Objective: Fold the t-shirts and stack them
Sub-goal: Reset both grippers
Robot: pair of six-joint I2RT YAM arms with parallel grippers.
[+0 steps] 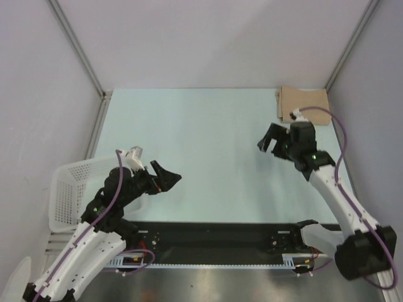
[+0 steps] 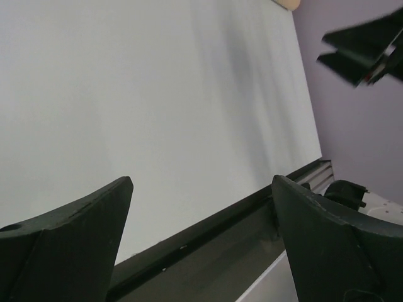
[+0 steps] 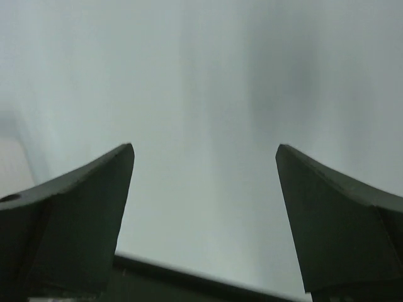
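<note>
- White lattice basket sits at the left edge of the table, near the front corner. The left arm reaches up beside its right-hand wall.
- Left gripper hangs just right of the basket and points toward the middle of the table. Jaws spread wide, nothing between them.
- Left wrist view confirms this. Both dark fingers frame bare pale table, and the gap at the left gripper is clear through to the surface. Contact with the table cannot be judged from here.
- Black strip runs along the near edge of the table between the two arm bases. It also shows low in the left wrist view.
- Table surface is pale green, flat and smooth across the centre.
- Right gripper is on the right half of the table and faces left. Jaws wide apart, holding nothing.
- Right wrist view: the two fingers stand well apart, with only blurred pale table in the gap at the right gripper.
- Right arm rises from the front right corner. A purple cable loops off the wrist.
- Tan t-shirt lies folded and flat in the far right corner of the table, against the back edge.
- It is near the right gripper, behind and to its right, not touching the fingers. The cable loop crosses its near edge.
- A tan sliver of it shows at the top of the left wrist view.
</note>
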